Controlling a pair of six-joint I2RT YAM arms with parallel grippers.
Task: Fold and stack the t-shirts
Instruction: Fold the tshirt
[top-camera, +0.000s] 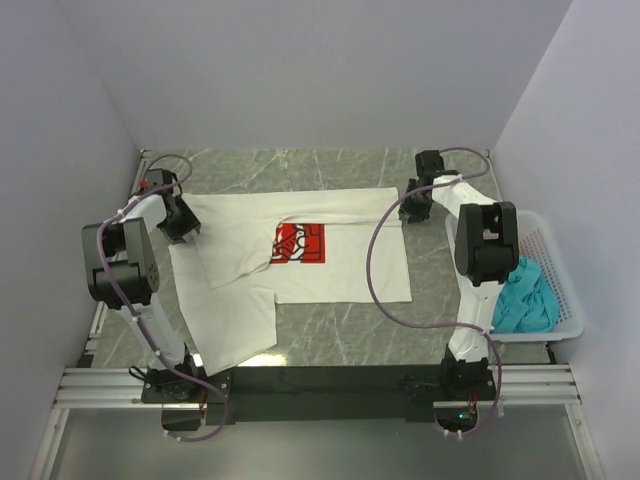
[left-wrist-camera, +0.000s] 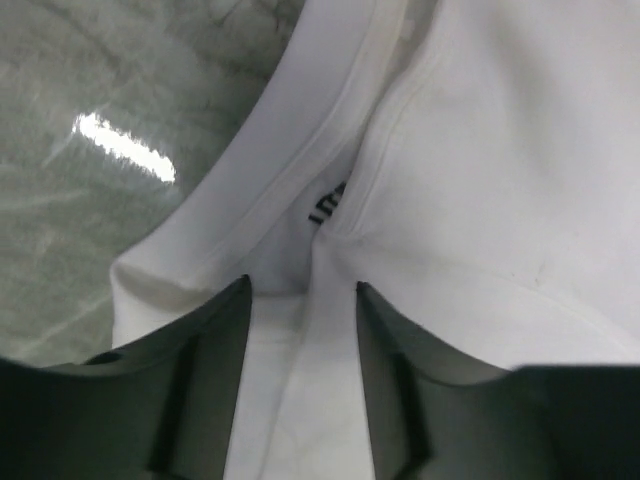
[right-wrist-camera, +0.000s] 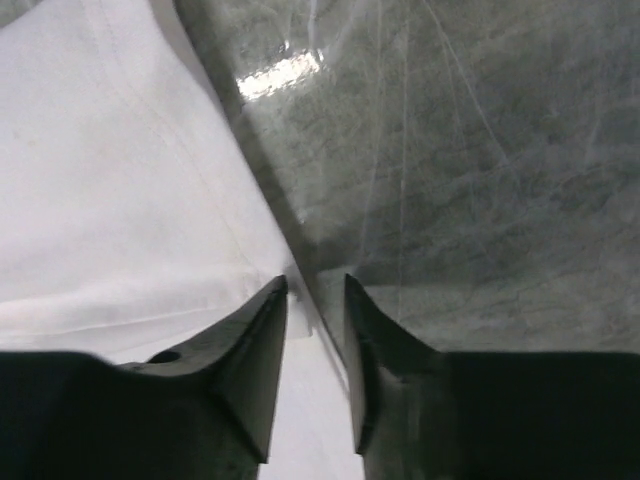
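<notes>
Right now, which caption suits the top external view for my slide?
White t-shirt with red print lies spread on the grey table; teal t-shirt sits in the white basket.

White t-shirt (top-camera: 345, 275) with red square print (top-camera: 299, 244), teal t-shirt (top-camera: 525, 297), grey marbled table (top-camera: 330, 165)

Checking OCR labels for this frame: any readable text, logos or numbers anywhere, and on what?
Red square print on the white t-shirt: a white design, too small to read.
Dark marks in a fold of the shirt, left wrist view: partly hidden, unreadable.
No other text is visible in any view.
</notes>
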